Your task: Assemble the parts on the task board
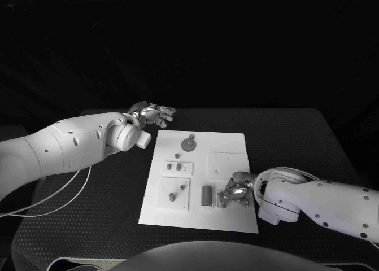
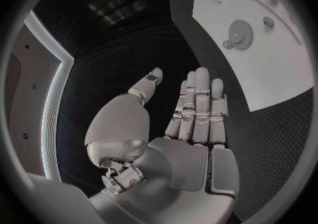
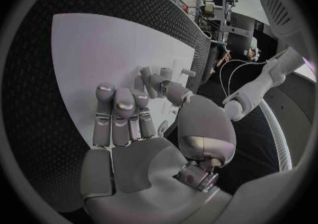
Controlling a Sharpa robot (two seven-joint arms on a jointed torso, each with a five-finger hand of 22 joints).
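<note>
- Black, textured table point(image 1: 319, 147) under a dark backdrop, with the white task board point(image 1: 226, 148) lying flat in its middle.
- Right hand point(image 1: 235, 193) is low over the board's near right part, fingers curled down; the right wrist view shows the thumb and fingers point(image 3: 123, 108) closing toward small parts, but I cannot tell whether anything is actually pinched.
- Just beside that hand lies a dark cylinder part point(image 1: 207, 195), and further left a raised plate with small pegs point(image 1: 174, 193).
- Left hand point(image 1: 153, 114) hovers off the board's far left corner, fingers apart and holding nothing.
- A gear part point(image 1: 189, 143) sits on the board's far section, near the left hand.
- Judged step: the right hand is picking or seating a part at the near edge.
- Next likely calls for opening the right hand, leaving the part in its seat beside the cylinder.
</note>
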